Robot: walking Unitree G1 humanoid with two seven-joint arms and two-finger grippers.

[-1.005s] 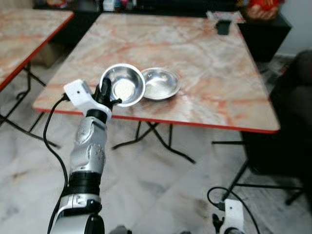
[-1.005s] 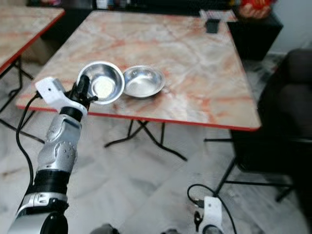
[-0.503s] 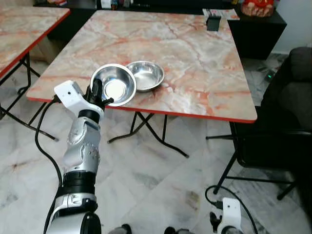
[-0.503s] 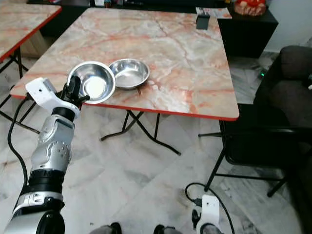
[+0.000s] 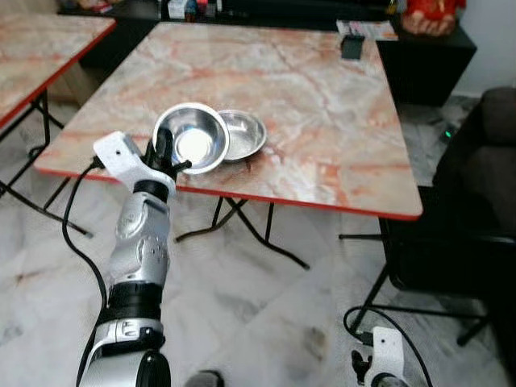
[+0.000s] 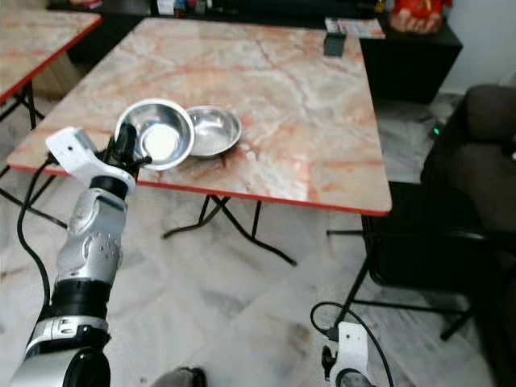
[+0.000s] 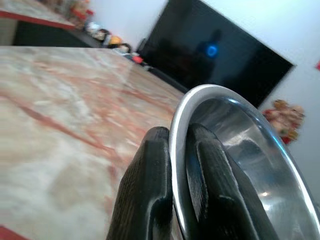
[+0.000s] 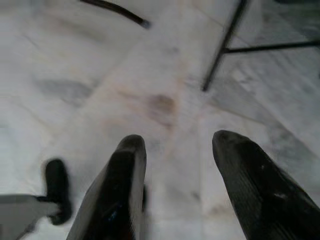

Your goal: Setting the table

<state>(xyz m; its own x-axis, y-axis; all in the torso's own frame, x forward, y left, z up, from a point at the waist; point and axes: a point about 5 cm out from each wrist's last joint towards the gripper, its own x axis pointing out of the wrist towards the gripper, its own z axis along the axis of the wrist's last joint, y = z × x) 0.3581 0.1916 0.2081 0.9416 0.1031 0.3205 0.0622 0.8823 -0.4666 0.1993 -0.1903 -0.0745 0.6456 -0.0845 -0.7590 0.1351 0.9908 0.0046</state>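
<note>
My left gripper [image 5: 168, 153] is shut on the rim of a steel bowl [image 5: 193, 139], held tilted above the near left part of the marble table [image 5: 322, 113]. The left wrist view has both black fingers [image 7: 150, 190] pinching the bowl's rim [image 7: 200, 95]. A second steel bowl [image 5: 244, 135] rests on the table just to the right of the held one, partly overlapped by it. My right gripper [image 8: 175, 150] hangs low with its fingers spread apart over the floor.
A dark small object [image 5: 351, 47] stands at the table's far right edge. Another red-edged table [image 5: 32, 56] is to the left. A dark chair [image 5: 476, 210] stands at the right. Folding legs [image 5: 242, 226] run under the table. A black cable loops from my right wrist above the floor.
The camera has shifted and the whole scene moved in view. The held bowl stays in my left gripper, now overlapping the resting bowl a little more.
</note>
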